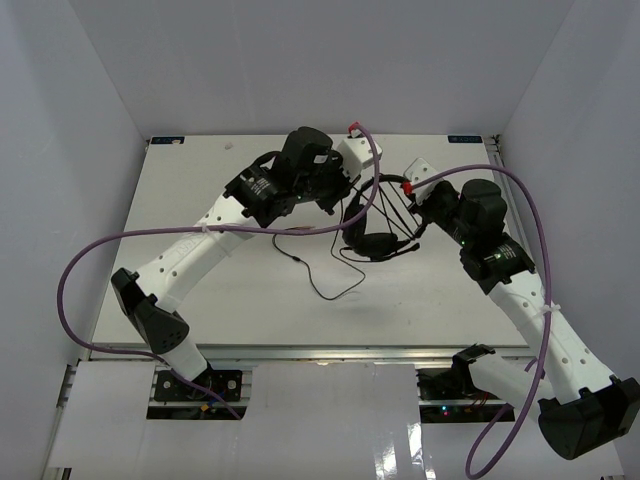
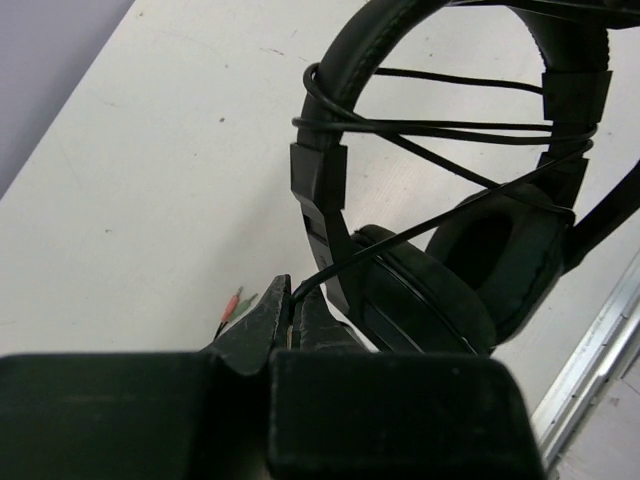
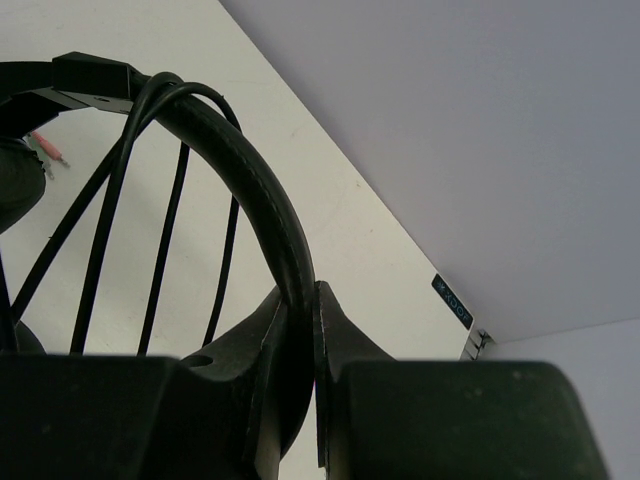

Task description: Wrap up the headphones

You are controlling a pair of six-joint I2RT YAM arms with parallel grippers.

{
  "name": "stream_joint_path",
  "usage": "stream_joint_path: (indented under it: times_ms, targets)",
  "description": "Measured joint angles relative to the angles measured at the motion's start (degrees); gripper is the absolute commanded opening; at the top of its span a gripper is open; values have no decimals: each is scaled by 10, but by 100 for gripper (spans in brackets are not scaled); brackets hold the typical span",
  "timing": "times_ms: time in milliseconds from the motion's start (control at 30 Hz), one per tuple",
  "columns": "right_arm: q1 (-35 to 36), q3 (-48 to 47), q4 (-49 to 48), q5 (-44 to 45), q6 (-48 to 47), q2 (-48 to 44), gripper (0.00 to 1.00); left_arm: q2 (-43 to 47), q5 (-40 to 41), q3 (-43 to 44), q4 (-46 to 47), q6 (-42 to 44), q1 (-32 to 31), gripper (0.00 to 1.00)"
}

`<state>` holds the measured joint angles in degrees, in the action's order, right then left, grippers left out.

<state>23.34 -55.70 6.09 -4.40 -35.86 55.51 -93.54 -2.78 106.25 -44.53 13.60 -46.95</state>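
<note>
"The headphones (image 1: 374, 243) — where are they?"

"Over the far middle of the table (image 1: 200, 190), between the two grippers. The earcups hang clear of the surface."

"What has the right gripper (image 3: 313, 300) got?"

"It is clamped on the headband (image 3: 262, 195), with one finger on each side of the padded band."

"And the left gripper (image 2: 292, 305)?"

"It is pinched together on the cord (image 2: 450, 126), which comes down past an earcup (image 2: 490, 255) and runs in between the fingertips."

"How does the cord lie?"

"Several strands cross the opening of the headband from one side to the other and loop round the band at each end. In the overhead view a loose length trails over the table toward the near side — thin and curving."

"The end of it?"

"Two small plugs (image 2: 236, 303), one tipped red and one green, lie on the table near the left fingertips. They also show in the right wrist view, beyond the crossing strands."
</note>
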Motion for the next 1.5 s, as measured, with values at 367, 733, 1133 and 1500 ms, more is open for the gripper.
stream_joint_path:
  times_ms: [367, 733, 1133, 1500]
  targets:
    - [1, -9, 30, -66, -82, 0, 8, 21, 26, -64, 38, 36, -5, 0]
    - [1, -22, 66, -135, -99, 0, 8, 39, 23, -110, 120, 51, -8, 0]
    - [-3, -52, 137, -193, -57, 3, 8, 137, -23, -313, 289, 30, 8, 8]
    - [-10, -97, 192, -284, -12, 13, 8, 202, -167, -462, 496, -48, 55, 23]
